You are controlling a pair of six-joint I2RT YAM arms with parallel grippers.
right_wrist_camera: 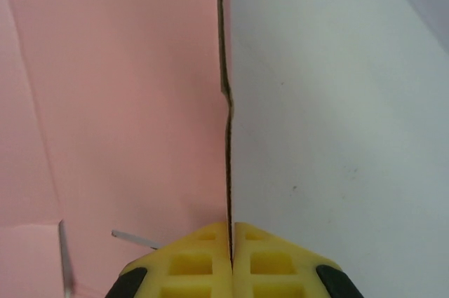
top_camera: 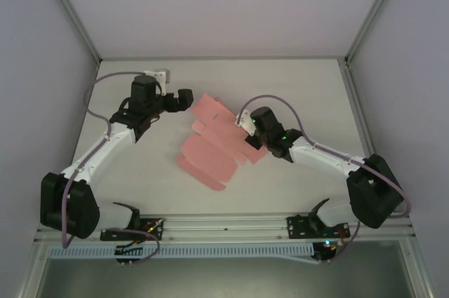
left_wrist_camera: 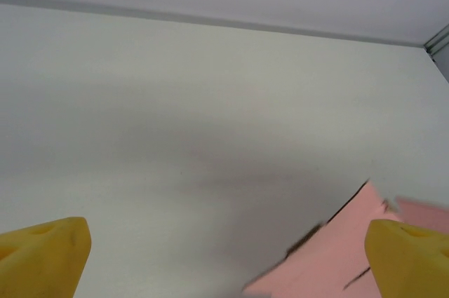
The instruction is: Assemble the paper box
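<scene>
While the white table [top_camera: 302, 95] spreads beneath everything, the left arm [top_camera: 105, 147] rises from its base at 7 o'clock, runs toward 12 o'clock and bends at the wrist so that its end points toward 3 o'clock. The right arm [top_camera: 330, 161] leaves its base at 5 o'clock and stretches low across the table toward 10 o'clock. Between the two arms, at the table's middle, lies the paper box [top_camera: 210, 154]: a pale pink flat cut-out sheet of panels and flaps, unfolded, with flaps reaching toward 12 o'clock and 7 o'clock. At the sheet's 11 o'clock corner sits the left gripper [top_camera: 184, 98], just beside the card; whether it touches cannot be told. In the left wrist view its yellow fingers [left_wrist_camera: 49, 249] stand far apart at the lower corners, nothing between them but bare table, with a pink corner of the sheet at 5 o'clock. On the sheet's 3 o'clock side, the right gripper [top_camera: 247, 138] is clamped on the card: in the right wrist view the yellow pads [right_wrist_camera: 189, 263] are pressed together with the sheet's thin edge running straight in between them, pink at 9 o'clock, table at 3 o'clock
</scene>
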